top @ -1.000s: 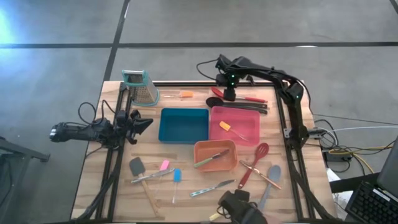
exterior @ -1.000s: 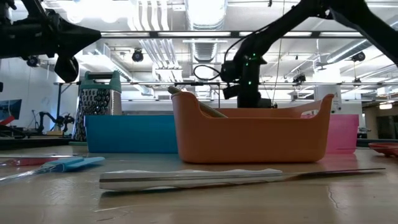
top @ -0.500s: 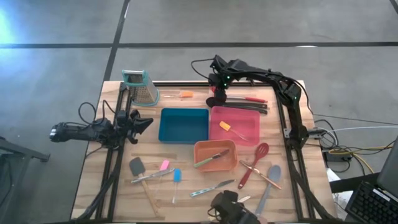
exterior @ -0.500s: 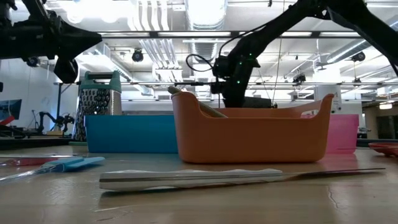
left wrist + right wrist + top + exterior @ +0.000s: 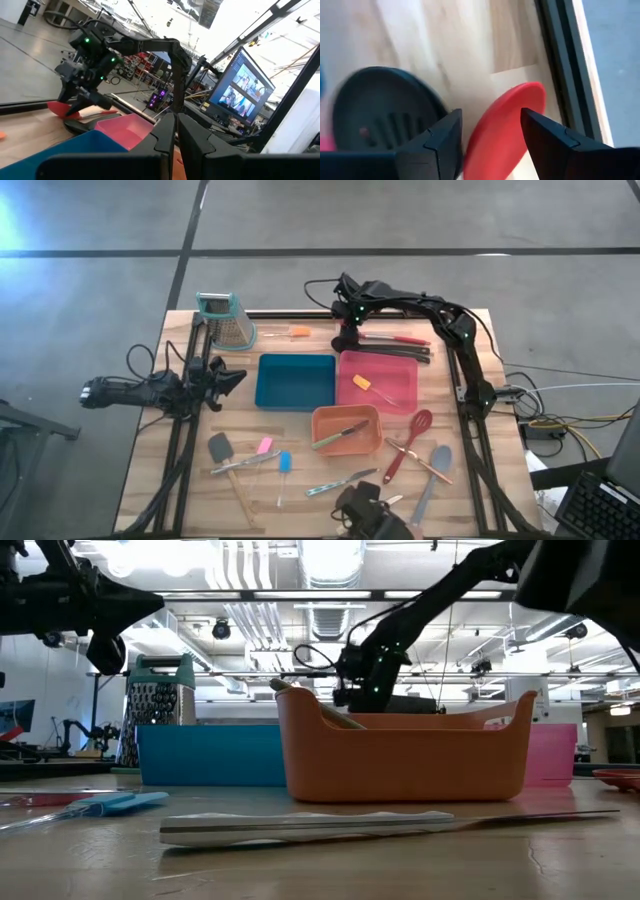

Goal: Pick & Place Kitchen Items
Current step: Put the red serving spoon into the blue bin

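Note:
My right gripper (image 5: 345, 338) reaches down at the table's far edge, open, over the heads of a red spoon (image 5: 405, 338) and black spoons (image 5: 400, 352) lying flat there. In the right wrist view the red spoon's bowl (image 5: 502, 127) lies between my fingers, with a black slotted spoon head (image 5: 385, 115) beside it. My left gripper (image 5: 226, 377) hovers, shut, at the table's left, beside the blue tray (image 5: 296, 380). More utensils lie flat near the front edge: a black spatula (image 5: 221, 448), a blue spatula (image 5: 284, 463), a knife (image 5: 340, 480), a red slotted spoon (image 5: 410, 442) and a grey spoon (image 5: 435, 465).
A pink tray (image 5: 378, 377) holds an orange-headed spatula (image 5: 365, 385). An orange tray (image 5: 347, 430) holds a utensil. The metal grater (image 5: 225, 320) stands at the far left corner, and a small orange spatula (image 5: 295, 332) lies beside it. Dark frame rails run along the table's edges.
My right gripper has moved toward the table's left along the far edge and come down over the red spoon's head. The left arm has kept still.

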Robot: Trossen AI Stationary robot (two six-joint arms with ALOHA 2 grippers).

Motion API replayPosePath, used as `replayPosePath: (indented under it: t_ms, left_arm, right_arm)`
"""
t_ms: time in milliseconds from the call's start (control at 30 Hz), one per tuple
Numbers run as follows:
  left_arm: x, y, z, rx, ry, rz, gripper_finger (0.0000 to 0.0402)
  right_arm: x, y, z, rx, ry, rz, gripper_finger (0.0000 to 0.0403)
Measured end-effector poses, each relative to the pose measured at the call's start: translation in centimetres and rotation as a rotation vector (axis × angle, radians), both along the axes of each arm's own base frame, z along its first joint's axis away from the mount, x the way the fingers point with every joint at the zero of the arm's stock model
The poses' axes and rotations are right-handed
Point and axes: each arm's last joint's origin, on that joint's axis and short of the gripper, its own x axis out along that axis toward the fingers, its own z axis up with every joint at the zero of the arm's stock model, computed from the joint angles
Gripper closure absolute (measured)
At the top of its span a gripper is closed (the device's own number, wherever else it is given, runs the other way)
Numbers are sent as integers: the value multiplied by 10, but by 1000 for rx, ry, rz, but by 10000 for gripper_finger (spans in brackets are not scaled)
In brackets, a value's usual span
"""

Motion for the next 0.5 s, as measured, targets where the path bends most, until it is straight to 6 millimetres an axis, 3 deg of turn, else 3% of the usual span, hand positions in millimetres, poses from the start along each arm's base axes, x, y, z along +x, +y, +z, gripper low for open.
replayPosePath:
  t_ms: [200,433,500]
  left_arm:
    - [0,0,0,-13,-3,-3,376]
    - [0,0,-1,-13,8,-3,376]
    - [0,0,-1,-13,9,-3,376]
  right_arm:
    - [-3,-8,-11,-23,37,-25,235]
    - [-7,-10,-12,-8,49,-39,366]
    - [-7,-10,-8,-11,40,-45,379]
